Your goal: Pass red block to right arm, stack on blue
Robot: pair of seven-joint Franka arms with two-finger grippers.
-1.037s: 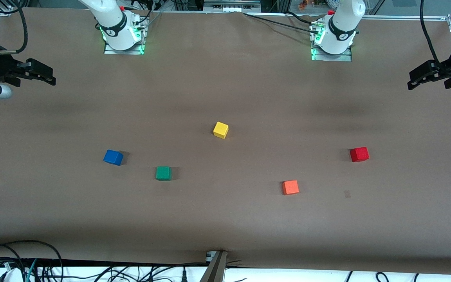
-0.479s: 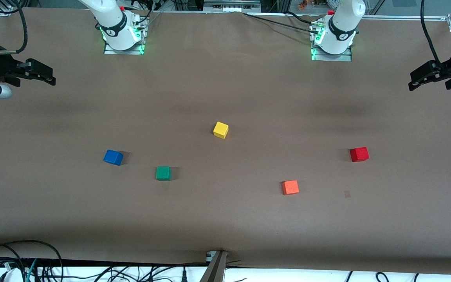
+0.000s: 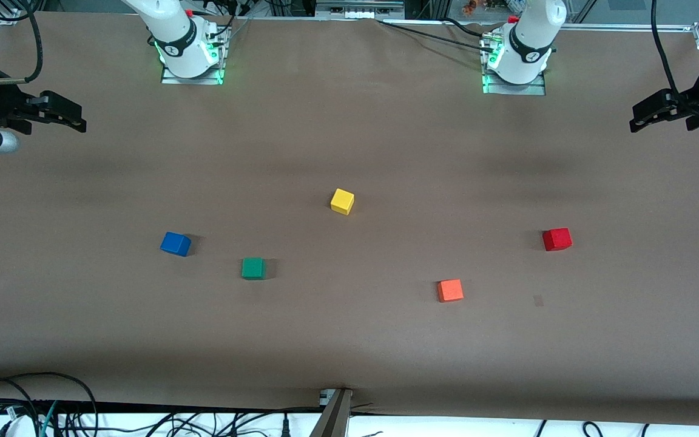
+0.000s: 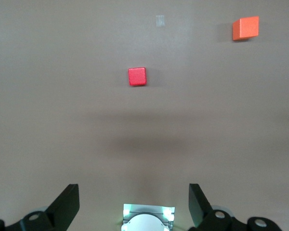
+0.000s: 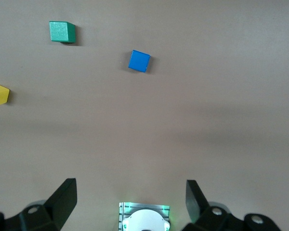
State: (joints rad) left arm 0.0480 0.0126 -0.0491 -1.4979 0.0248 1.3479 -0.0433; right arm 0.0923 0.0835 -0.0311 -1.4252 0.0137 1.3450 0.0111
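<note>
Untouched, red block (image 3: 557,239), blue (image 3: 175,244) — well apart

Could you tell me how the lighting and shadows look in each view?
Front view: even light, a short soft shadow beside the blue cube. Left wrist view: a broad blurred shadow band on the table below the red block. Right wrist view: flat light, the green cube sharply defined.

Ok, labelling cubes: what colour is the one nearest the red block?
Orange cube, paler than the red block; clearest in the front view.

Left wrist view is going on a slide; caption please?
Open left gripper high above the table, red block ahead, orange cube farther off.
</note>
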